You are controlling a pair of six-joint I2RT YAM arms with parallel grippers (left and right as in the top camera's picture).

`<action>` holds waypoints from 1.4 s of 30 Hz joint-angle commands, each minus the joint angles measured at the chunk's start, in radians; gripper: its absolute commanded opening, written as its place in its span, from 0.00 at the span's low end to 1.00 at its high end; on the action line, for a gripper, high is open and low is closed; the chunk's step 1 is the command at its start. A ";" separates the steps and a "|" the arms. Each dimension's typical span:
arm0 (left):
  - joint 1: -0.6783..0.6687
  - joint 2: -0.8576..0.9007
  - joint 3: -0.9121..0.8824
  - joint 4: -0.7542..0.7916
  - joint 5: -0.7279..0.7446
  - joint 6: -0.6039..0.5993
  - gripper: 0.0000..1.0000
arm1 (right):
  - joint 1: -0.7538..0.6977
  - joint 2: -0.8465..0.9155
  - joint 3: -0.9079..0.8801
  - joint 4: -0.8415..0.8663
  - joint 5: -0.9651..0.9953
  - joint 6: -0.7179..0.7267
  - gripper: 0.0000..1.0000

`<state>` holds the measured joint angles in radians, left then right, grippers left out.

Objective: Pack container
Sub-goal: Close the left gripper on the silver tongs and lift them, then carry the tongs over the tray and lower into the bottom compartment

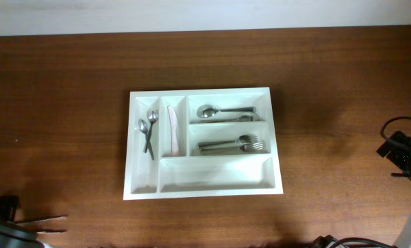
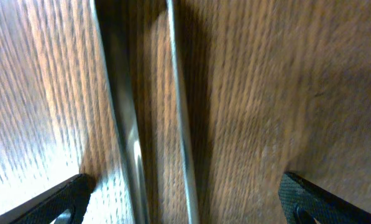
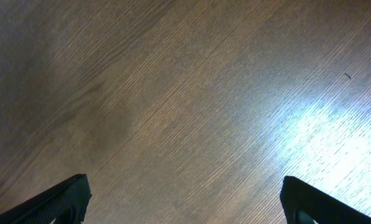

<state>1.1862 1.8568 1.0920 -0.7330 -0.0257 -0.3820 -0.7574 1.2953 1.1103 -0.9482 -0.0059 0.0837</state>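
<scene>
The white container (image 1: 202, 91) sits mid-table in the overhead view. It holds two small spoons (image 1: 149, 131), a white knife (image 1: 172, 129), a large spoon (image 1: 222, 111) and forks (image 1: 233, 144); its long front compartment (image 1: 215, 173) is bare. My left gripper (image 1: 12, 217) is at the table's front left corner. In the left wrist view it (image 2: 185, 202) is open, low over two thin metal shafts (image 2: 126, 124) lying on the wood between its fingers. My right gripper (image 1: 401, 151) is at the far right edge, open and empty over bare wood (image 3: 185, 199).
The brown wooden table (image 1: 67, 124) runs wide round the tray on all sides. A pale wall strip (image 1: 191, 14) borders the far edge. The thin metal shafts show faintly by the left arm in the overhead view (image 1: 45, 219).
</scene>
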 commanded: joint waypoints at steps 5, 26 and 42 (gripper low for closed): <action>0.006 0.013 -0.027 -0.013 0.031 -0.017 0.99 | -0.005 0.003 0.000 0.003 -0.006 0.010 0.99; 0.006 0.013 -0.027 -0.027 0.030 -0.017 0.15 | -0.005 0.003 0.000 0.003 -0.006 0.010 0.99; -0.106 -0.080 0.135 -0.026 0.180 0.039 0.12 | -0.005 0.003 0.000 0.003 -0.006 0.010 0.99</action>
<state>1.1572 1.8538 1.1332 -0.7639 0.0601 -0.3965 -0.7574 1.2953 1.1103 -0.9482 -0.0059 0.0834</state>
